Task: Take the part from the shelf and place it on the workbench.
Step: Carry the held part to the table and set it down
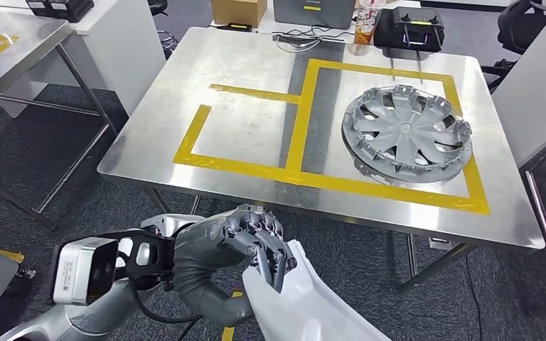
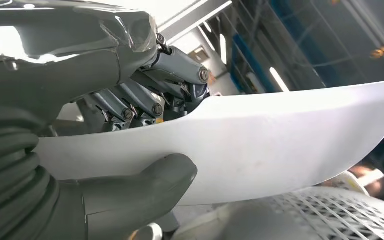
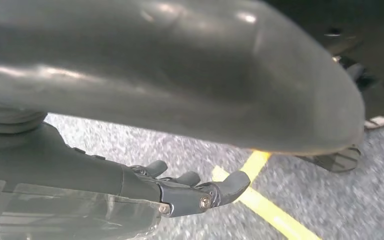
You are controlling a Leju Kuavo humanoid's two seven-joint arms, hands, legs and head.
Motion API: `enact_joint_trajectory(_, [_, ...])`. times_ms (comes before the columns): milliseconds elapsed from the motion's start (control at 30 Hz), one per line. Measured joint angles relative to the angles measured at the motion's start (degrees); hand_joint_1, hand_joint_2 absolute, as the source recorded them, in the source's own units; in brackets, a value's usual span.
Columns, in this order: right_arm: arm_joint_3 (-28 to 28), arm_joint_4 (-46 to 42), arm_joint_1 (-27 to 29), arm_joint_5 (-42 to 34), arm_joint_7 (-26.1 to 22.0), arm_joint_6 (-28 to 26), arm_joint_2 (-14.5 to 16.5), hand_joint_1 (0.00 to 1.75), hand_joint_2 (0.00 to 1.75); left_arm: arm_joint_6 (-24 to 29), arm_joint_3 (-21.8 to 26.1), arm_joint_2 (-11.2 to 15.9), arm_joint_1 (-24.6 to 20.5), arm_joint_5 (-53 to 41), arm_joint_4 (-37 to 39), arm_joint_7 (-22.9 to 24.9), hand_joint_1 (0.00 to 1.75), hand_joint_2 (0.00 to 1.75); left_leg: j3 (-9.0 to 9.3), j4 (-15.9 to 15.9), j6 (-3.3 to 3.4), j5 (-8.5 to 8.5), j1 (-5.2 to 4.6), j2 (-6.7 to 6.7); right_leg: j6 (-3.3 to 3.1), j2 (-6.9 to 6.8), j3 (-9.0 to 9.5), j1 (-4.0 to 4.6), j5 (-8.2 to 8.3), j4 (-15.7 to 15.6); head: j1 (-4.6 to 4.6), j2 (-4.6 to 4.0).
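Note:
My left hand (image 1: pixel 245 241) grips a white, smooth, curved part (image 1: pixel 298 302) low in the head view, in front of the near edge of the steel workbench (image 1: pixel 249 71). In the left wrist view the thumb lies under the part (image 2: pixel 260 145) and the fingers (image 2: pixel 180 70) close over its top edge. The bench carries yellow tape outlines (image 1: pixel 295 142); a grey wheel cover (image 1: pixel 407 133) lies in the right outline and the left outline holds nothing. My right hand (image 3: pixel 105 170) hangs above the carpet, fingers (image 3: pixel 220 187) loosely extended and holding nothing.
A second steel table (image 1: pixel 14 42) stands at the far left. Behind the bench are a cardboard box (image 1: pixel 238 11), a drink cup (image 1: pixel 365 28) and a black case (image 1: pixel 409 28). A white cabinet (image 1: pixel 533 71) flanks the right side. Yellow floor tape (image 3: pixel 260 205) crosses the carpet.

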Motion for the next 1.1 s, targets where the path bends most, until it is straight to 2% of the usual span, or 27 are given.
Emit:
enact_joint_trajectory(33, [-0.02,0.00,-0.06,-0.16,-0.08,-0.29,0.02,0.00,0.00,0.09,0.08,0.08,-0.03,-0.53,0.37,0.07,1.69,1.75,-0.16,0.52,-0.52,-0.36,0.03,-0.29,0.37,0.13,1.49,-0.21,1.57,-3.58,0.15,0.00])
enact_joint_trajectory(67, [-0.04,0.01,-0.16,-0.27,-0.21,-0.48,0.04,0.00,0.00,0.15,0.09,0.11,-0.07,-1.24,0.73,0.18,1.69,1.75,-0.37,0.96,-0.98,-0.66,-0.01,-0.46,0.16,0.25,2.37,-0.28,2.44,-5.72,0.26,0.00])
enact_joint_trajectory(167, [-0.14,0.02,-0.44,-0.52,-0.70,-0.65,0.11,0.00,0.00,0.37,-0.08,0.16,-0.14,-2.69,1.67,0.71,1.69,1.75,-0.70,1.46,-1.68,-1.10,0.00,-0.59,-1.67,0.40,2.61,-0.05,2.67,-6.24,0.30,0.00])
enact_joint_trajectory(233, [-0.19,0.03,-0.44,-0.68,-0.89,-0.78,0.17,0.00,0.00,0.47,-0.28,0.17,-0.23,-2.74,1.98,1.03,1.69,1.75,-1.31,3.00,-2.09,-2.05,0.19,0.45,-2.49,0.35,2.94,-0.10,2.44,-6.29,0.10,0.00])
enact_joint_trajectory(300, [-0.27,0.03,-0.32,-0.78,-0.97,-1.12,0.20,0.00,0.00,0.72,-0.51,0.17,-0.39,-2.73,2.11,1.21,1.69,1.75,-4.12,8.70,-2.53,-4.57,0.26,2.23,-3.20,0.25,3.36,0.08,2.05,-6.36,-0.13,0.00])
enact_joint_trajectory(367, [-0.32,0.03,-0.13,-0.78,-1.19,-1.39,0.20,0.00,0.00,1.05,-0.71,0.23,-0.40,-2.72,2.20,1.40,1.69,1.75,-8.38,16.28,-2.61,-7.01,0.31,3.13,-3.69,0.06,3.68,0.47,1.68,-6.35,-0.24,0.00])
enact_joint_trajectory(400, [-0.32,0.03,-0.04,-0.76,-1.38,-1.45,0.19,0.00,0.00,1.20,-0.77,0.27,-0.36,-2.71,2.21,1.53,1.69,1.75,-9.74,18.20,-2.43,-7.10,0.26,3.26,-3.85,-0.03,3.88,0.74,1.48,-6.34,-0.28,0.00])
enact_joint_trajectory(433, [-0.32,0.03,0.03,-0.73,-1.61,-1.47,0.17,0.00,0.00,1.33,-0.78,0.32,-0.34,-2.69,2.18,1.68,1.69,1.75,-9.91,17.79,-2.03,-6.09,0.13,3.29,-3.96,-0.09,4.16,1.06,1.27,-6.35,-0.30,0.00])
enact_joint_trajectory(467, [-0.31,0.03,0.06,-0.69,-1.80,-1.47,0.17,0.00,0.00,1.45,-0.76,0.34,-0.35,-2.67,2.08,1.84,1.69,1.75,-8.84,15.07,-1.30,-4.18,-0.16,3.33,-4.05,-0.12,4.53,1.43,1.02,-6.37,-0.31,0.00])
enact_joint_trajectory(500, [-0.31,0.04,0.07,-0.66,-1.93,-1.47,0.22,0.00,0.00,1.53,-0.74,0.35,-0.42,-2.65,1.90,2.02,1.69,1.75,-6.98,10.98,-0.14,-2.05,-0.69,3.46,-4.16,-0.15,4.93,1.70,0.76,-6.42,-0.30,0.00])
enact_joint_trajectory(533, [-0.31,0.14,0.07,-0.62,-2.03,-1.47,0.54,0.00,0.00,1.58,-0.73,0.34,-0.50,-2.63,1.70,2.17,1.69,1.75,-5.11,7.23,1.28,-0.74,-1.27,3.95,-4.17,-0.25,5.26,2.01,0.52,-6.53,-0.06,0.00])
enact_joint_trajectory(567, [-0.31,0.21,0.06,-0.59,-2.08,-1.48,0.56,0.00,0.00,1.62,-0.73,0.31,-0.68,-2.61,1.50,2.29,1.69,1.75,-3.63,4.25,2.44,-0.10,-1.91,4.37,-4.09,-0.38,5.47,1.93,0.34,-6.72,0.11,0.00])
enact_joint_trajectory(600, [-0.31,0.33,0.05,-0.58,-2.11,-1.48,0.75,0.00,0.00,1.66,-0.71,0.30,-0.84,-2.58,1.32,2.38,1.69,1.75,-2.73,2.48,3.31,-0.14,-2.41,4.65,-3.89,-0.60,5.70,1.78,0.29,-7.07,0.26,0.00])
enact_joint_trajectory(633, [-0.31,0.47,0.04,-0.58,-2.13,-1.49,0.90,0.00,0.00,1.69,-0.71,0.28,-0.93,-2.57,1.20,2.45,1.69,1.75,-2.17,1.47,3.73,-0.49,-2.74,4.78,-3.34,-0.90,5.91,1.62,0.60,-7.12,0.37,0.00])
enact_joint_trajectory(700, [-0.29,0.59,0.06,-0.51,-2.14,-1.45,0.90,0.00,0.00,1.73,-0.70,0.21,-1.02,-2.57,0.99,2.56,1.69,1.75,0.06,-0.93,4.01,-0.33,-2.70,4.11,-2.37,-1.24,6.71,1.36,1.26,-7.08,0.14,0.00])
enact_joint_trajectory(733, [-0.29,0.63,0.05,-0.46,-2.15,-1.47,0.81,0.00,0.00,1.74,-0.73,0.09,-1.09,-2.56,0.91,2.58,1.69,1.75,1.38,-2.10,4.11,-0.20,-2.54,3.90,-2.13,-1.11,6.63,1.29,1.29,-6.10,0.08,-0.01])
enact_joint_trajectory(767, [-0.28,0.66,0.03,-0.41,-2.16,-1.49,0.74,0.00,0.00,1.75,-0.76,-0.06,-1.20,-2.55,0.85,2.60,1.69,1.75,2.54,-2.90,4.12,-0.15,-2.24,3.72,-2.16,-0.78,5.74,1.23,0.86,-4.23,0.05,-0.02])
enact_joint_trajectory(800, [-0.28,0.69,0.01,-0.37,-2.16,-1.60,0.67,0.00,0.00,1.78,-0.79,-0.19,-1.26,-2.55,0.80,2.62,1.69,1.75,3.16,-3.39,3.88,-0.23,-2.11,3.63,-2.27,-0.40,3.89,1.09,0.06,-1.21,0.07,-0.02])
enact_joint_trajectory(867, [-0.28,0.68,0.08,-0.33,-2.22,-1.79,0.32,0.00,0.00,1.80,-0.86,-0.36,-1.05,-2.61,0.79,2.72,1.69,1.75,3.79,-3.50,3.37,-0.83,-1.79,3.31,-2.13,0.09,-0.98,0.79,-2.08,5.51,0.05,-0.02])
enact_joint_trajectory(900, [-0.28,0.67,0.18,-0.29,-2.26,-1.91,0.16,0.00,0.00,1.82,-0.89,-0.38,-0.82,-2.64,0.80,2.80,1.69,1.75,4.20,-3.49,2.94,-1.30,-1.59,3.08,-1.85,0.16,-2.86,0.54,-3.12,7.26,0.04,-0.02])
enact_joint_trajectory(933, [-0.28,0.67,0.30,-0.25,-2.34,-2.03,0.10,0.00,0.00,1.86,-0.93,-0.38,-0.60,-2.69,0.80,2.90,1.69,1.75,4.76,-3.47,2.45,-1.84,-1.31,2.85,-1.33,0.17,-3.83,0.17,-3.62,7.15,0.04,-0.02])
enact_joint_trajectory(967, [-0.28,0.68,0.41,-0.21,-2.44,-2.18,0.11,0.00,0.00,1.92,-0.99,-0.37,-0.44,-2.72,0.80,2.97,1.69,1.75,5.48,-3.36,1.86,-2.51,-0.96,2.64,-0.41,0.16,-3.88,-0.34,-3.19,5.12,0.05,-0.02])
enact_joint_trajectory(1000, [-0.28,0.69,0.52,-0.18,-2.56,-2.33,0.15,0.00,0.00,1.99,-1.07,-0.37,-0.34,-2.75,0.80,3.03,1.69,1.75,6.17,-3.09,1.23,-3.28,-0.64,2.48,0.96,0.14,-3.10,-0.96,-1.48,1.56,0.06,-0.02])
enact_joint_trajectory(1033, [-0.28,0.78,0.62,-0.17,-2.70,-2.46,0.31,0.00,0.00,2.04,-1.17,-0.33,-0.27,-2.77,0.80,3.06,1.69,1.75,6.73,-2.55,0.55,-4.22,-0.44,2.38,2.47,-0.10,-2.15,-1.60,1.31,-2.32,0.24,-0.02])
enact_joint_trajectory(1067, [-0.28,0.85,0.63,-0.17,-2.81,-2.53,0.40,0.00,0.00,2.08,-1.26,-0.25,-0.21,-2.81,0.79,3.10,1.69,1.75,7.03,-1.95,-0.07,-5.32,-0.32,2.34,2.86,-0.41,-1.32,-1.95,3.31,-5.08,0.39,-0.02])
enact_joint_trajectory(1100, [-0.28,0.93,0.62,-0.17,-2.92,-2.55,0.47,0.00,0.00,2.10,-1.31,-0.18,-0.16,-2.86,0.76,3.13,1.69,1.75,7.21,-1.45,-0.68,-6.41,-0.28,2.35,2.53,-0.63,-0.72,-1.96,4.82,-6.62,0.46,-0.02])
